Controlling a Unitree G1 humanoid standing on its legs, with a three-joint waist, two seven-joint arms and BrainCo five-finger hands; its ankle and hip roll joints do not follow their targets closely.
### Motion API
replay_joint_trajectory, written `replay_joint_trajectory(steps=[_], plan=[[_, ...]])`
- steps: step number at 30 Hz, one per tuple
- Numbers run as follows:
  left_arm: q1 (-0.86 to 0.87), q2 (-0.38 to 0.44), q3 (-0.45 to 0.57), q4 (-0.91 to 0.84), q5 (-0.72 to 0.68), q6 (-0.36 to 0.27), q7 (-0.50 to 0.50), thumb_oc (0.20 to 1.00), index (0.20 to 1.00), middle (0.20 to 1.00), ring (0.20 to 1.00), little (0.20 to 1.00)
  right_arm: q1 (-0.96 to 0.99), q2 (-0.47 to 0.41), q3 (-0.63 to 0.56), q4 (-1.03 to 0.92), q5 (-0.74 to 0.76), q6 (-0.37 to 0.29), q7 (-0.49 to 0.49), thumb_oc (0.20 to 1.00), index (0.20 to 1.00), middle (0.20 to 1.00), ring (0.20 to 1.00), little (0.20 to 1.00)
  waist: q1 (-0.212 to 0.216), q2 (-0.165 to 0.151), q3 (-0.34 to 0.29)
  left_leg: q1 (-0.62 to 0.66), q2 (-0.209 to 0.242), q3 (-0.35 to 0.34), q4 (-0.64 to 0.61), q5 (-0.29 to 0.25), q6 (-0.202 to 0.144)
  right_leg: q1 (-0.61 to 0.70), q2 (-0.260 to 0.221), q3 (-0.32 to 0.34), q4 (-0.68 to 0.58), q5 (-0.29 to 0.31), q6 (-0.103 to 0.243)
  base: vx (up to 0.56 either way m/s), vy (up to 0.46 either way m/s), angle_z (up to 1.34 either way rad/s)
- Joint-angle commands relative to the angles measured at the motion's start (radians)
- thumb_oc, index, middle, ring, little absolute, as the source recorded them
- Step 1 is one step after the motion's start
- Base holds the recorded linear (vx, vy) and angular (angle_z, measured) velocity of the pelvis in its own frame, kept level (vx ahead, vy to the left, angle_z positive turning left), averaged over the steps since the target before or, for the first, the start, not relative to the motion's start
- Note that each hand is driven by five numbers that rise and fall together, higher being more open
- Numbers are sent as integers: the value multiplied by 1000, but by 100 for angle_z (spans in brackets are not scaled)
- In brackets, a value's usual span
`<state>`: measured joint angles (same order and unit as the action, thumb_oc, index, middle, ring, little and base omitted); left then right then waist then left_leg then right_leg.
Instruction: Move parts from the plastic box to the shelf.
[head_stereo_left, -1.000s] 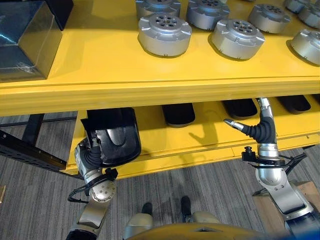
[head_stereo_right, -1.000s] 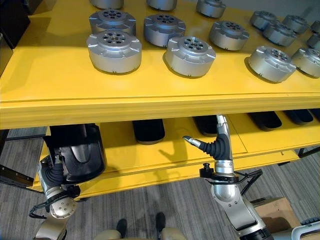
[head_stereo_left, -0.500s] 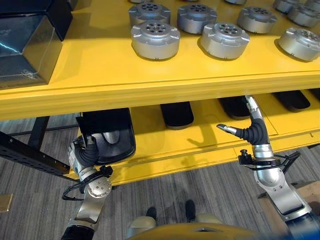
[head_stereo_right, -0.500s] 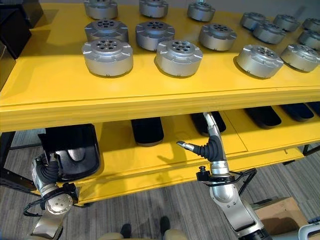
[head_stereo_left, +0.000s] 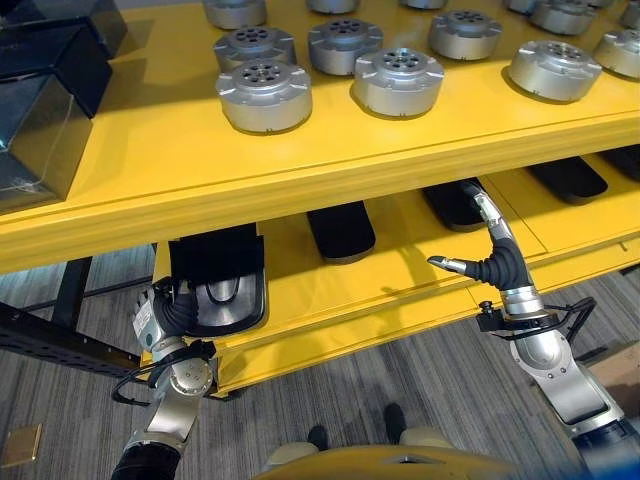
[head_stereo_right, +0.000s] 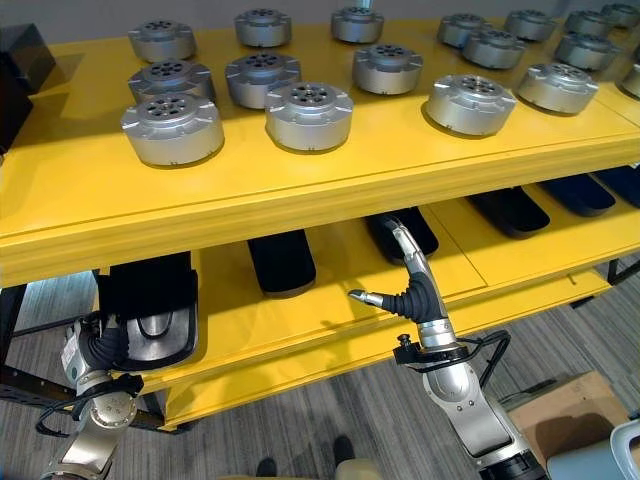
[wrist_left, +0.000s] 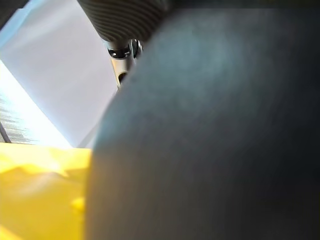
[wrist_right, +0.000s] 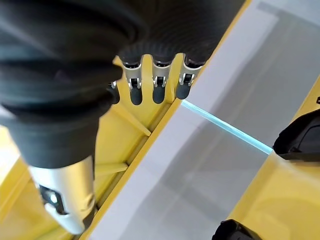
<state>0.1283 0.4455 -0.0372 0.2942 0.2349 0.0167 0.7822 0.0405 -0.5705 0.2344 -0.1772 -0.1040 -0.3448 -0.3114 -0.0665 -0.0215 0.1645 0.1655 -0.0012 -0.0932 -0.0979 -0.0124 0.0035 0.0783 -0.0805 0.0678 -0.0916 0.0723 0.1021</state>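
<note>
Left eye view — right robot hand (head_stereo_left: 487, 262) upright, fingers straight, thumb out.

Many round parts (head_stereo_right: 172, 128) sit in rows on the top shelf (head_stereo_right: 300, 190). A box (head_stereo_left: 40, 130) sits at the left end of that shelf. Trays (head_stereo_right: 281, 260) lie side by side on the lower shelf (head_stereo_right: 330, 310). The left hand (head_stereo_left: 165, 312) is at the left side of the leftmost tray (head_stereo_left: 218, 285). The right hand (head_stereo_right: 405, 295) is over the lower shelf, near a middle tray (head_stereo_right: 400, 232).
</note>
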Motion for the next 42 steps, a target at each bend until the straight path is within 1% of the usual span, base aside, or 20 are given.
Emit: replay_joint_trajectory(steps=[1,4,6,8,10,11,15,19,21,23,24,26,27,29,33,35,36,37,40,42], plan=[[-98,59,3,29,13,-38,16,200,200,200,200,200,-51,-47,-20,-35,21,-76,24,1000,1000,1000,1000,1000,17,-3,-29,0,107,73,20,-53,-79,24,-80,-30,121,-107,80,35,52,-9],[-116,55,-5,73,40,-30,29,200,200,200,200,200,-53,-45,-22,-28,22,-83,49,1000,1000,1000,1000,1000,9,0,-31,1,107,78,23,-53,-79,22,-80,-23,125,-109,80,29,48,-3],[-133,49,-14,104,35,0,44,200,200,200,200,200,-56,-44,-22,-21,23,-86,67,1000,1000,1000,1000,1000,3,2,-32,1,106,79,25,-53,-79,20,-79,-17,130,-110,80,22,46,-2],[-153,48,-23,165,71,13,70,200,200,200,200,200,-61,-45,-18,-11,23,-93,83,1000,1000,1000,1000,1000,-5,3,-34,3,106,82,26,-54,-79,19,-78,-12,132,-110,81,36,55,-1],[-167,47,-31,204,56,20,79,200,200,200,200,200,-65,-50,-16,-7,29,-94,93,1000,1000,1000,1000,1000,-11,4,-36,4,107,86,28,-54,-79,17,-77,-7,134,-110,80,34,48,-2],[-176,40,-32,239,23,18,91,200,200,200,200,200,-67,-50,-13,1,29,-99,103,1000,1000,1000,1000,1000,-15,5,-36,5,106,87,30,-54,-79,16,-77,-4,136,-111,81,61,53,-8],[-202,24,-26,321,14,20,133,200,200,200,200,200,-69,-52,-9,13,26,-103,134,1000,1000,1000,1000,1000,-29,8,-36,9,104,91,35,-63,-78,16,-77,4,144,-121,82,44,55,-15],[-230,15,-7,381,-24,52,159,200,200,200,200,200,-73,-53,-8,14,24,-99,157,1000,1000,1000,1000,1000,-41,10,-32,4,104,94,46,-64,-79,4,-77,10,156,-122,82,21,59,-5],[-246,11,3,425,-29,54,172,200,200,200,200,200,-77,-53,-6,16,21,-96,165,1000,1000,1000,1000,1000,-46,10,-30,0,103,93,50,-64,-79,-2,-78,13,160,-122,82,16,65,-5],[-263,15,10,465,-59,72,185,200,200,200,200,200,-82,-56,-5,17,23,-95,179,1000,1000,1000,1000,1000,-51,9,-27,-7,100,91,54,-64,-78,-10,-77,19,164,-122,83,14,80,-8],[-274,13,20,490,-82,86,207,200,200,200,200,200,-84,-60,-6,12,25,-87,187,1000,1000,1000,1000,1000,-54,8,-25,-12,99,92,56,-63,-78,-16,-76,20,167,-122,83,4,73,-9],[-286,18,26,505,-99,101,215,200,200,200,200,200,-85,-59,-2,13,19,-84,188,1000,1000,1000,1000,1000,-55,7,-21,-20,99,93,63,-64,-76,-22,-78,20,170,-122,84,-3,62,-7],[-293,19,35,521,-142,114,228,200,200,200,200,200,-86,-60,-5,11,17,-80,192,1000,1000,1000,1000,1000,-56,3,-16,-30,98,92,72,-66,-75,-29,-79,22,172,-121,84,-10,41,-2],[-300,22,43,529,-156,116,231,200,200,200,200,200,-87,-59,-1,11,13,-77,188,1000,1000,1000,1000,1000,-56,1,-13,-39,96,92,79,-67,-74,-35,-79,22,174,-121,85,-6,18,0],[-321,31,56,546,-213,152,244,200,200,200,200,200,-87,-61,0,3,6,-68,178,1000,1000,1000,1000,1000,-53,-10,-2,-64,92,91,100,-71,-70,-49,-81,22,178,-120,88,-19,11,0],[-324,37,63,559,-209,145,239,200,200,200,200,200,-90,-63,1,-4,3,-59,174,1000,1000,1000,1000,1000,-52,-13,4,-74,91,91,109,-72,-70,-57,-81,23,182,-119,88,-39,43,0],[-335,53,67,570,-174,140,232,200,200,200,200,200,-91,-68,3,-8,4,-55,171,1000,1000,1000,1000,1000,-53,-16,8,-81,91,93,116,-73,-69,-63,-81,25,184,-118,88,-61,88,-1],[-347,69,48,575,-147,139,229,200,200,200,200,200,-97,-77,4,-7,7,-53,172,1000,1000,1000,1000,1000,-55,-18,13,-93,90,95,122,-74,-68,-74,-82,27,186,-117,88,-64,89,0],[-368,86,27,574,-173,137,231,200,200,200,200,200,-103,-92,6,3,10,-67,170,1000,1000,1000,1000,1000,-54,-20,22,-108,86,95,132,-76,-66,-86,-83,27,187,-114,88,-76,79,-1],[-390,94,17,568,-187,157,235,200,200,200,200,200,-109,-95,11,10,6,-70,161,1000,1000,1000,1000,1000,-49,-26,28,-122,82,92,140,-79,-62,-94,-86,24,185,-111,91,-62,36,-2]])
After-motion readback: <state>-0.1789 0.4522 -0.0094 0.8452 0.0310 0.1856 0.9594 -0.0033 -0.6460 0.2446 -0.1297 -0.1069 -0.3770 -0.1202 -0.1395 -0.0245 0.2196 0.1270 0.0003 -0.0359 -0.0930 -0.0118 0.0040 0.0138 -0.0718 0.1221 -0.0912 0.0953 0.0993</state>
